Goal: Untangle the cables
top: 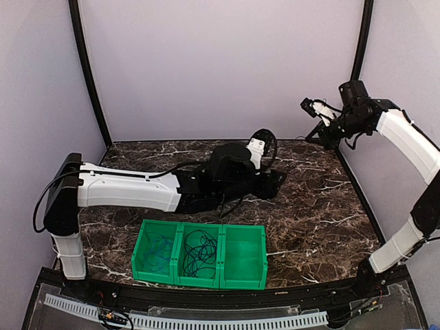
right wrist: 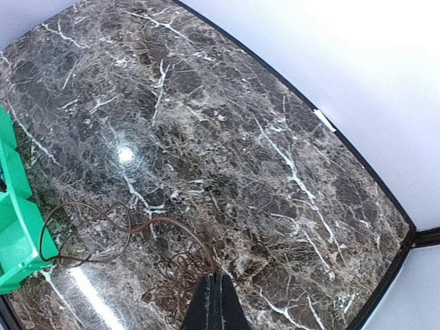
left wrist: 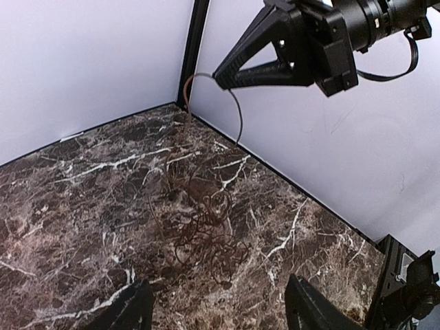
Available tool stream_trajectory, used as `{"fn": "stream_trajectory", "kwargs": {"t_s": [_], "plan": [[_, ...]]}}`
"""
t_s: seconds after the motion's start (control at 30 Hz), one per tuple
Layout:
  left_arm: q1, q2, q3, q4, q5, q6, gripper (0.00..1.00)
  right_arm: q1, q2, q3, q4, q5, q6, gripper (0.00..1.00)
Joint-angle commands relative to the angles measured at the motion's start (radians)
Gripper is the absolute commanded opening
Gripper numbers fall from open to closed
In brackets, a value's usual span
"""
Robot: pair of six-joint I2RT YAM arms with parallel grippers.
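- Cables are partly sorted: a bright blue cable (top: 159, 249) lies coiled in the left compartment of a green three-part bin (top: 141, 273) at the near edge of the dark marble surface (top: 323, 206).
- A black cable (top: 199, 251) lies coiled in the middle compartment. The right compartment (top: 244, 254) holds nothing.
- By this judgement two cables are separated and stowed, and one bundle is left to deal with.
- The left tool (left wrist: 218, 304) reaches well above the middle of the surface with its fingers spread wide, grasping nothing.
- A thin brown wire tangle (left wrist: 199, 230) lies in loose loops on the surface just ahead of the left tool, apart from its fingers. Whether it is one wire or several cannot be told.
- The right tool (left wrist: 223, 74) is raised above the tangle near the back right corner, clenched on a strand of the brown wire. That strand arches from its tip down toward the pile.
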Motion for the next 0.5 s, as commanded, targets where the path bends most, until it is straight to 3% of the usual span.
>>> {"fn": "stream_trajectory", "kwargs": {"t_s": [0.0, 0.23, 0.47], "plan": [[0.013, 0.017, 0.042, 0.146, -0.003, 0.055, 0.69, 0.041, -0.031, 0.007, -0.047, -0.035, -0.011, 0.00], [0.042, 0.092, 0.106, 0.176, 0.004, 0.040, 0.70, 0.099, -0.055, 0.018, -0.077, -0.059, -0.008, 0.00], [0.093, 0.191, 0.162, 0.216, 0.104, 0.008, 0.68, 0.123, -0.075, 0.016, -0.086, -0.132, 0.021, 0.00]]}}
